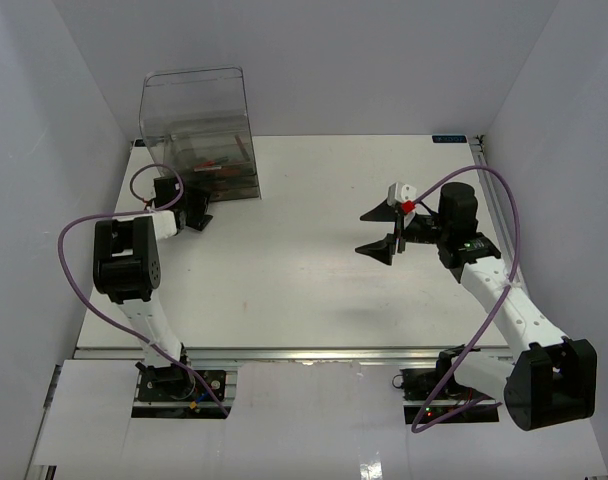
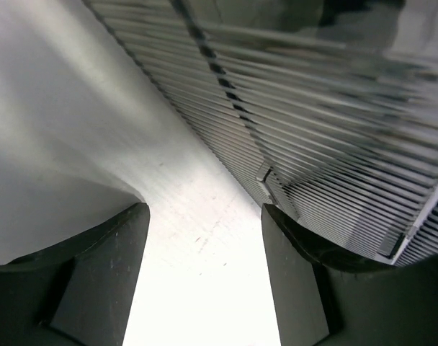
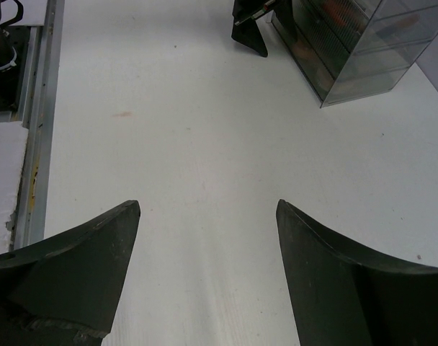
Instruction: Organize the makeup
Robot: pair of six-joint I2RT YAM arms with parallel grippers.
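The makeup (image 1: 220, 167) shows only as small red and dark shapes behind the ribbed fronts of the clear drawer box (image 1: 198, 120) at the back left. It also appears as reddish blurs inside that box (image 3: 346, 47) in the right wrist view. My left gripper (image 1: 192, 213) sits low on the table by the box's front left corner. It is open, with only bare table between its fingers (image 2: 107, 267); the ribbed box wall (image 2: 327, 122) is just to their right. My right gripper (image 1: 383, 231) hovers over the table's right middle, open and empty, its fingers (image 3: 89, 259) wide apart.
The white table (image 1: 304, 280) is walled in by pale panels at the left, back and right. A metal rail (image 1: 284, 350) runs along its near edge. In the right wrist view the left gripper (image 3: 249, 32) shows at the far end beside the box.
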